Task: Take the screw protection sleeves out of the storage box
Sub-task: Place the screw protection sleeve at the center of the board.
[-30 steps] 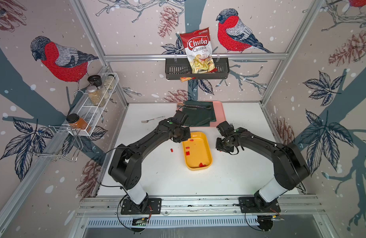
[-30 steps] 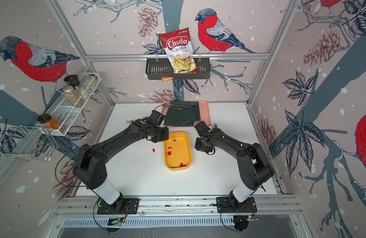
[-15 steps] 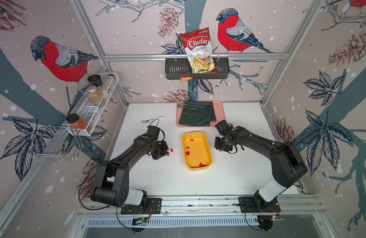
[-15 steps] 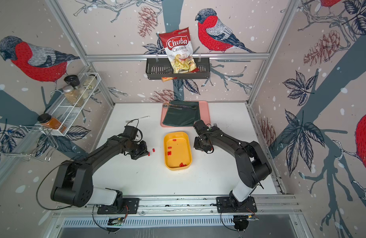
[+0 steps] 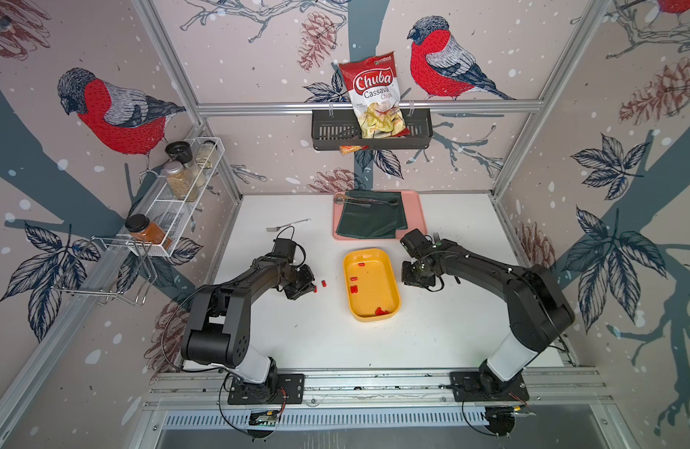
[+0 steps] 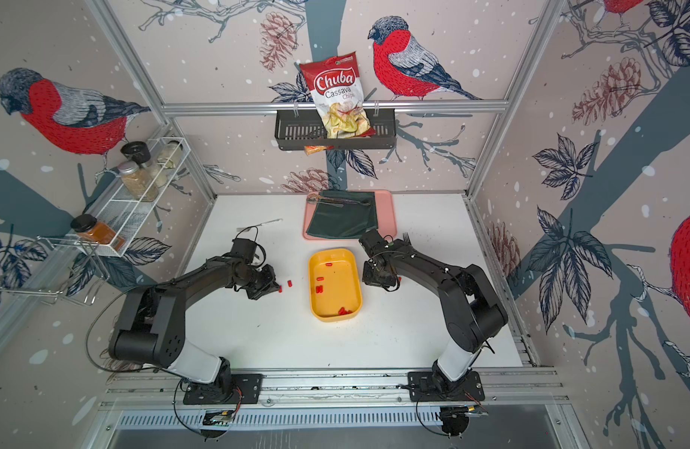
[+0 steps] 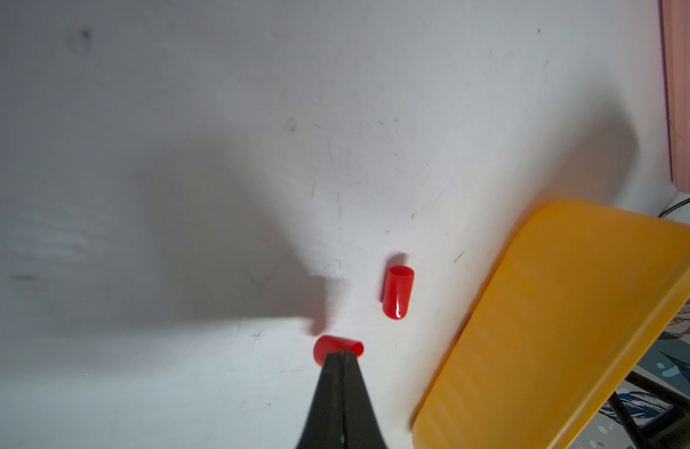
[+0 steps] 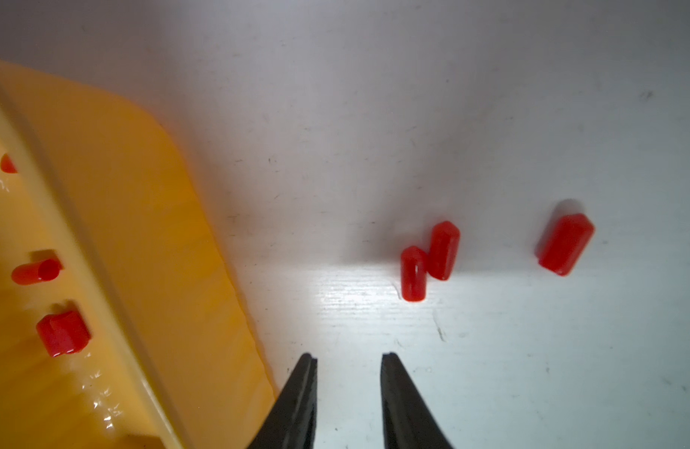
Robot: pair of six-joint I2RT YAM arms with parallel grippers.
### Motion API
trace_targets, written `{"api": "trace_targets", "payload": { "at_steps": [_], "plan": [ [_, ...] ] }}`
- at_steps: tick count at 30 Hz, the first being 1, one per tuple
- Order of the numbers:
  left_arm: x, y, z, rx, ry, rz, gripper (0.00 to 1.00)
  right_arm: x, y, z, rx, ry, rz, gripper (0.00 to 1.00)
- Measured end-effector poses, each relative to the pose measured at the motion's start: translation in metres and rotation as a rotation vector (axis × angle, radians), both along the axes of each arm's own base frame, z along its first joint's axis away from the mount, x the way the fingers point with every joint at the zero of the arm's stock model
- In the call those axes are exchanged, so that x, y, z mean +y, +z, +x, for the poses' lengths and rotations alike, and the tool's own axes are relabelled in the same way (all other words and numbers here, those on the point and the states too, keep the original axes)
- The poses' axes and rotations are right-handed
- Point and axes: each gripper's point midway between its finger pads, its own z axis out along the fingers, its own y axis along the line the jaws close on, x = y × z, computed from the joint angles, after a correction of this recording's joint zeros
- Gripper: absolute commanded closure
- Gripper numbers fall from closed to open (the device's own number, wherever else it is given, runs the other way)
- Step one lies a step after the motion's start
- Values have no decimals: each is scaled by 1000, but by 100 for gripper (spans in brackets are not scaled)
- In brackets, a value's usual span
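Left wrist view: left hand [image 7: 342, 353] low over table [image 7: 219, 116], shut and empty by a sleeve [image 7: 323, 347].

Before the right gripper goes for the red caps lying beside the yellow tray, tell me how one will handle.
The red caps lie on their sides and look rounded, so a nudge would probably roll one. Their glossy skin may slip in a pinch. One in the yellow tray shows a hollow end, so likely light and squashable.
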Motion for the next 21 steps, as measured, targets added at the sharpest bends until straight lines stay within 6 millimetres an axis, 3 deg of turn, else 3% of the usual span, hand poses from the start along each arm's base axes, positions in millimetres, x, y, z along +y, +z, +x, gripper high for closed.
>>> {"api": "trace_targets", "payload": {
  "at_steps": [4, 13, 21],
  "plan": [
    [-1, -3, 5, -6, -4, -3, 95, 1, -3, -1, 4, 4, -8, 67],
    [-2, 2, 14, -32, -10, -10, 73, 3, -5, -4, 7, 12, -19, 67],
    [-2, 14, 26, -81, -26, 3, 72, 2, -7, -3, 7, 10, -28, 67]
  ]
}}
